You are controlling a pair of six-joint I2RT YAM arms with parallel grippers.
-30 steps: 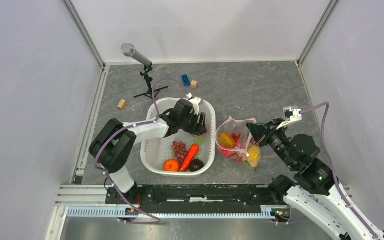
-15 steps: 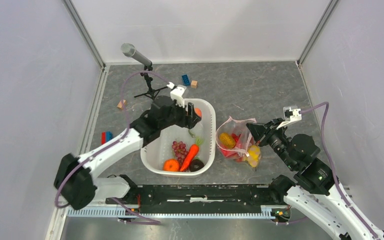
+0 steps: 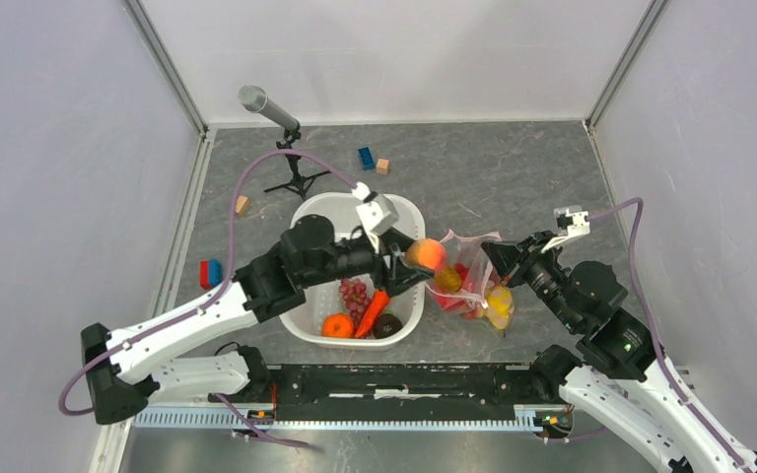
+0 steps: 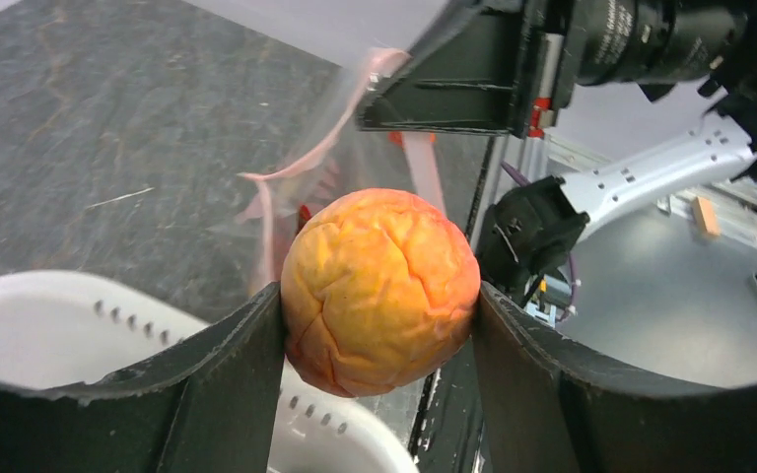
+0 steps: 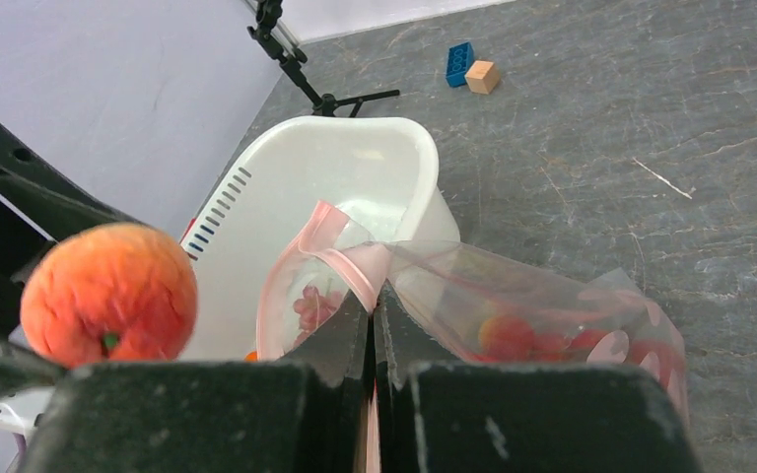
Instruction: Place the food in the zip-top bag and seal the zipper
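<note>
Orange fruit (image 3: 426, 255) clamped in left pincer (image 4: 378, 305) hangs beside bag (image 3: 474, 262) mouth, right pincer (image 5: 376, 317) pinching its zipper (image 5: 353, 258).

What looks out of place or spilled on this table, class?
Nothing spilled or damaged. Stray blocks lie loose: a blue brick and wooden cube on the table's far side, a wooden block left of the basin.
</note>
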